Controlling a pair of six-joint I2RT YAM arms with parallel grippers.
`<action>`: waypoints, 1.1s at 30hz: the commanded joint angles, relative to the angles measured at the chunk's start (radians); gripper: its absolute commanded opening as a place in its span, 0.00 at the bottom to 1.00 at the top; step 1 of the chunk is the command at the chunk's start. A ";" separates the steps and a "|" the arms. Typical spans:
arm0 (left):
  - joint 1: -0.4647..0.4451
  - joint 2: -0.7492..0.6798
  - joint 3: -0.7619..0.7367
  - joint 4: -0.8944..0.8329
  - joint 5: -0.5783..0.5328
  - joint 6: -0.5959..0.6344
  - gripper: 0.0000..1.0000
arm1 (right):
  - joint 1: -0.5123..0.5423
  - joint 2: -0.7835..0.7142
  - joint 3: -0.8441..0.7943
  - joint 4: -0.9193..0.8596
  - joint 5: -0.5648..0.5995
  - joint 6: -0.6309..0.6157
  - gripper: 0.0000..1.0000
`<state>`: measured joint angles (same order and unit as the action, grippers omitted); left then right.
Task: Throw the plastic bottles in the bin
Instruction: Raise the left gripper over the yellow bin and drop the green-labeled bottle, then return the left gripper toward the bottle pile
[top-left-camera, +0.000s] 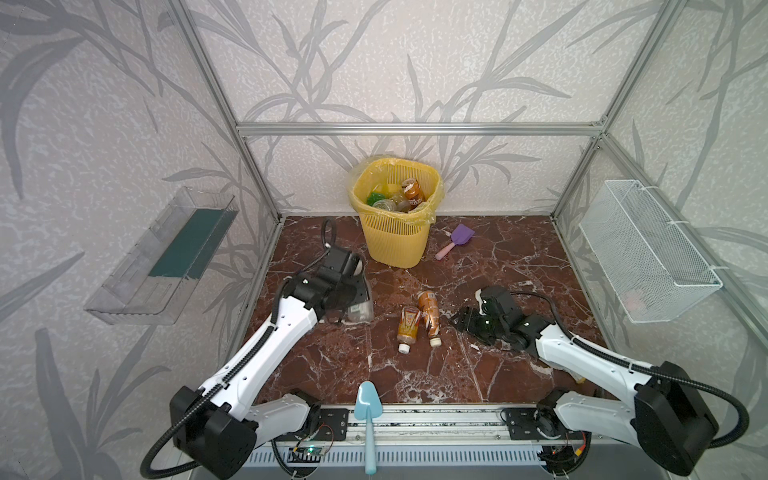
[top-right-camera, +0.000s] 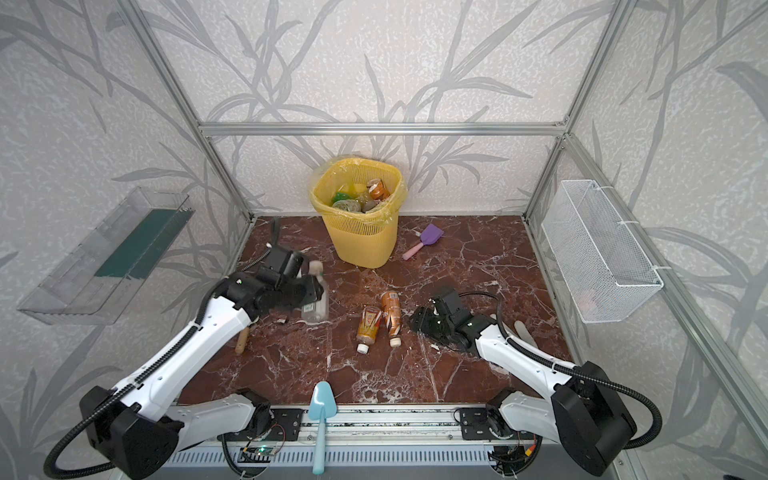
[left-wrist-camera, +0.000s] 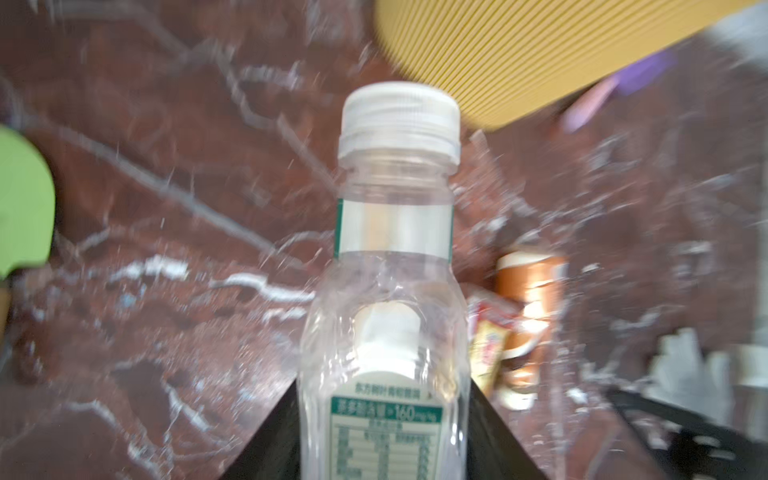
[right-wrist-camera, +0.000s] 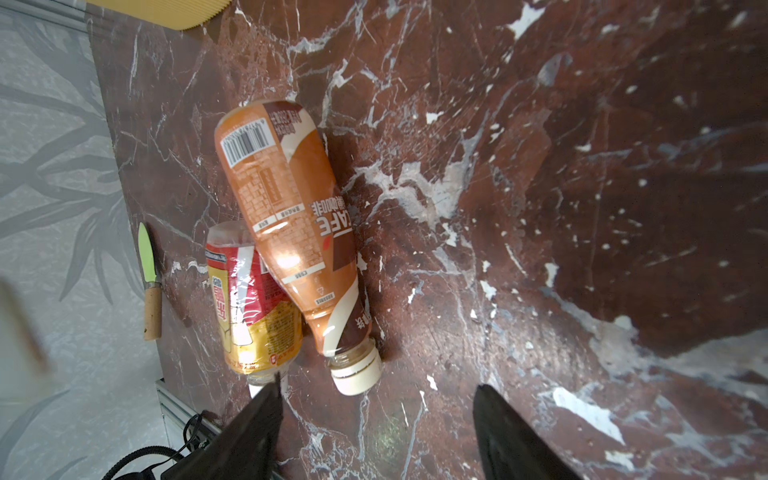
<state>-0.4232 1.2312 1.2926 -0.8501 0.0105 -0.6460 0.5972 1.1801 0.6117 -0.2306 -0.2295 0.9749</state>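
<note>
Top views: high at the near edge, looked down over the marble floor (top-left-camera: 498, 257) to the far bin (top-left-camera: 395, 241). Left wrist view: close on a clear bottle (left-wrist-camera: 386, 291), faced the bin. Right wrist view: close above two lying bottles (right-wrist-camera: 286, 216), also in both top views.

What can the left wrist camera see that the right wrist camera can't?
Only the left wrist view shows the clear bottle with its white cap, clamped in the left gripper, and the purple shovel, blurred, beside the yellow bin. Only the right wrist view shows the right gripper's jaws open and empty, the barcode on the brown bottle, and the patterned wall. Both show the brown bottle touching the red-and-yellow bottle on the marble floor, part of the yellow bin, and the green shovel.
</note>
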 joint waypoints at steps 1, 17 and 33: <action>0.034 0.138 0.415 0.058 0.063 0.093 0.52 | 0.000 -0.047 0.082 -0.064 -0.005 -0.010 0.73; 0.098 0.533 1.109 -0.352 0.086 0.175 0.90 | -0.017 -0.152 0.078 -0.181 0.069 -0.028 0.76; 0.130 -0.103 0.057 0.103 0.074 0.071 0.90 | -0.003 -0.013 0.075 -0.091 0.034 -0.027 0.76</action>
<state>-0.2981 1.1522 1.4178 -0.7826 0.0959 -0.5610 0.5854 1.1427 0.6701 -0.3546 -0.1860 0.9531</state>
